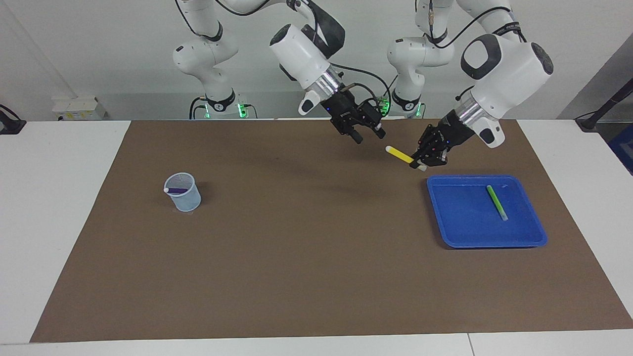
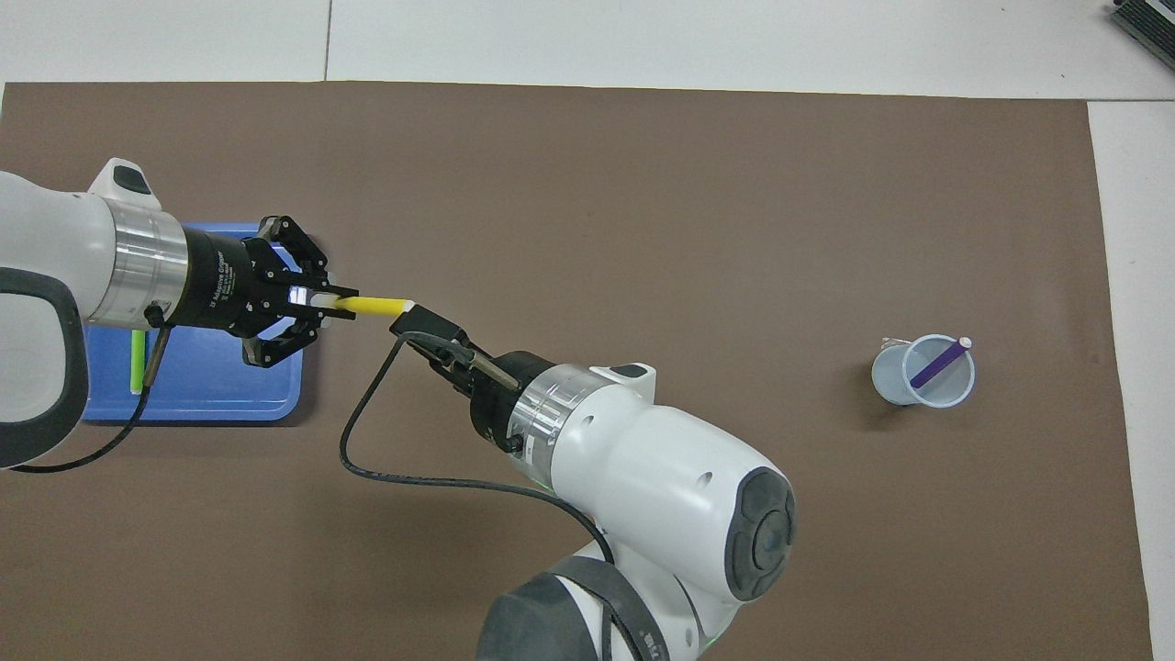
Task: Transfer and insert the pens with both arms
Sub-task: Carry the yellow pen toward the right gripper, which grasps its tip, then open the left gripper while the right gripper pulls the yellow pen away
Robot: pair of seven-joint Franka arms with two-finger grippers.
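Up by the robots' edge of the table, the handover is on. The left gripper (image 1: 420, 163) (image 2: 317, 303), over the brown mat (image 1: 296, 272) just off the blue tray's (image 1: 494, 244) (image 2: 229, 413) corner, is clamped on the yellow pen (image 1: 401, 155) (image 2: 372, 305) near one whitish end. The rest of the pen sticks out toward the right gripper (image 1: 368, 136). That one hangs over the mat near the middle of the robots' edge, fingers spread and holding nothing, close to the pen's free tip but apart from it in the facing view.

What could spoil this? I'd say the short overlap. If the right fingers shut on just the tip, the pen could pivot or slip out. If the left lets go too early, it drops to the mat and may roll. And two grippers on one short stick risk bumping fingers.

The pen itself is slim, bright yellow, pale at both ends, tilted with the free tip higher. It looks smooth and round, so I'd expect it to twist in a loose pinch.

Farther out, at the left arm's end, the green pen (image 1: 496, 202) (image 2: 138, 363) lies flat in the tray. At the right arm's end, the purple pen (image 1: 177, 190) (image 2: 936, 363) leans inside the pale cup (image 1: 188, 202) (image 2: 886, 386), so by my count one is in and two remain.
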